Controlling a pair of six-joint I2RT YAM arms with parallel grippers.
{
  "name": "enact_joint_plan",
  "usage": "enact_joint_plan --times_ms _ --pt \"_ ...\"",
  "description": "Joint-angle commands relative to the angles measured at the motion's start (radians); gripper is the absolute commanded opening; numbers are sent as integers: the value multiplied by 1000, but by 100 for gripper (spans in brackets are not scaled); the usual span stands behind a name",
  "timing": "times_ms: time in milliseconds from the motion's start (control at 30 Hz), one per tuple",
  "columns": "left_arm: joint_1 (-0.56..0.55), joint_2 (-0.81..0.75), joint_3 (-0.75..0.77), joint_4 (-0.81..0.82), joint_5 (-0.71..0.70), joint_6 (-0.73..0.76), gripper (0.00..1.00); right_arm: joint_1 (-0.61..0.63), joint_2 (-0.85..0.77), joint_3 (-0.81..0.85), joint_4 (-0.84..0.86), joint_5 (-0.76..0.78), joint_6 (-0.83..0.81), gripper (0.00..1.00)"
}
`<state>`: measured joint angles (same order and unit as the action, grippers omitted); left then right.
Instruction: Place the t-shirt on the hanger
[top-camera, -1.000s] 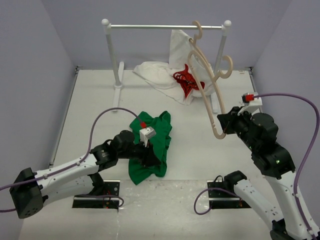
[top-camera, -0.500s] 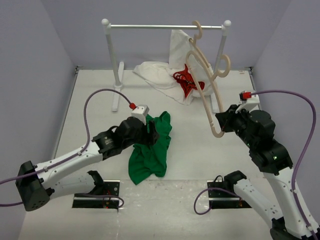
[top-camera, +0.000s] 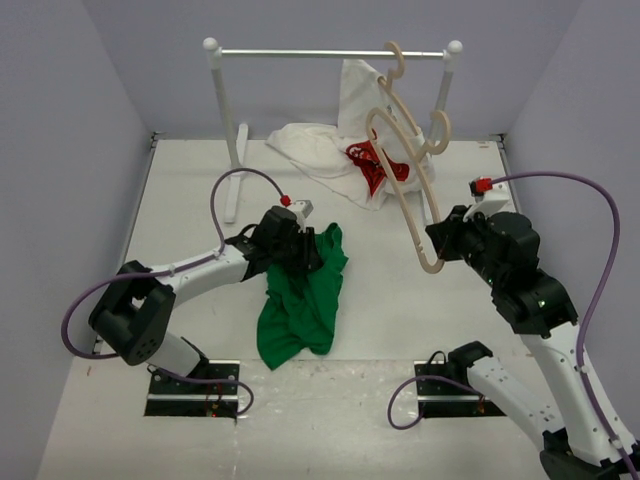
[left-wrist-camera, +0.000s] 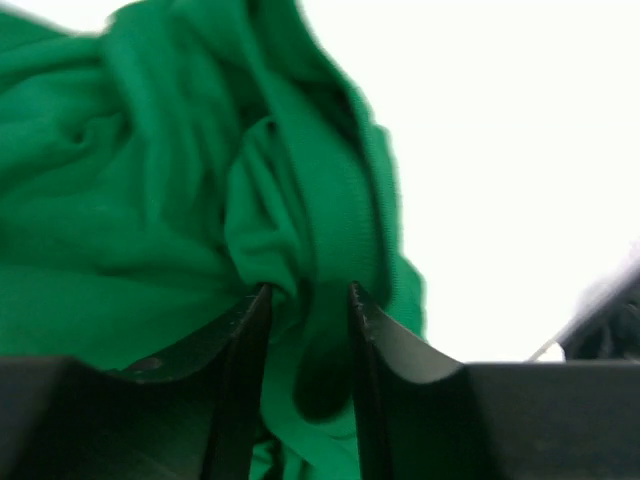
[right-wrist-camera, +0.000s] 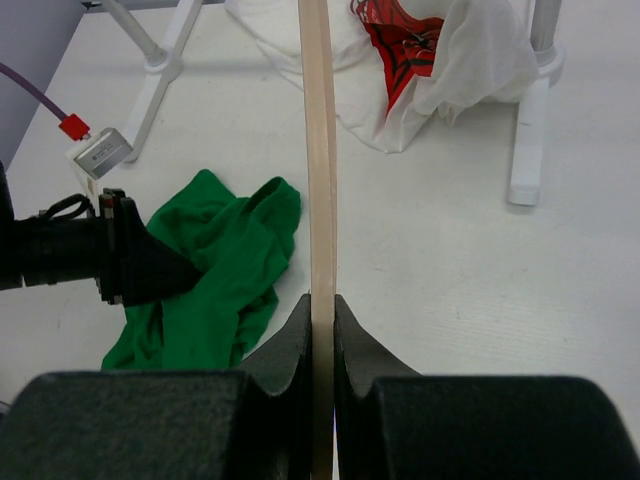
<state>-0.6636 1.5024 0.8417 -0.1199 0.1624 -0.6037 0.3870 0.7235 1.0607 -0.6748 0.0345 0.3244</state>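
Green t-shirt (top-camera: 300, 300) lies crumpled in a long heap on the white table (top-camera: 180, 200), between the two arms and nearer the left one, its upper end bunched and raised. In the left wrist view a ridge of the green cloth (left-wrist-camera: 150, 200) runs between the two dark fingers of the left gripper (left-wrist-camera: 305, 290), which are still apart, so this gripper does not yet grasp the shirt at its upper end (top-camera: 303, 252).

Well apart to the right, the pale wooden hanger (top-camera: 405, 200) is held up off the table, tilted, with its hook end toward the rack and its lower end toward the arms. The right gripper (top-camera: 437, 243) is clenched on that lower end; in the right wrist view its fingers (right-wrist-camera: 321, 305) close tight on the thin wooden strip (right-wrist-camera: 318, 150), with the green shirt (right-wrist-camera: 215, 260) on the table to the left.

Farther back, a white t-shirt with a red print (top-camera: 320, 145) lies rumpled at the foot of a white clothes rack (top-camera: 330, 53). A second wooden hanger (top-camera: 397, 60) hooks over the rack's rail near its right post.
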Motion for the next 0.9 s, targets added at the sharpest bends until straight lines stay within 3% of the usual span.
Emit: enact_joint_plan --times_ms 0,367,567,733,867 --pt "-20 -27 13 177 197 42 32 1 8 8 61 -11 2 0" --pt "-174 46 11 157 161 62 31 2 20 12 60 -22 3 0" --pt "-245 4 -20 65 39 77 51 1 20 18 60 -27 1 0" --pt "-244 -43 7 24 0 116 53 2 29 15 66 -29 7 0" --pt "-238 -47 115 -56 -157 120 59 3 34 15 66 -28 8 0"
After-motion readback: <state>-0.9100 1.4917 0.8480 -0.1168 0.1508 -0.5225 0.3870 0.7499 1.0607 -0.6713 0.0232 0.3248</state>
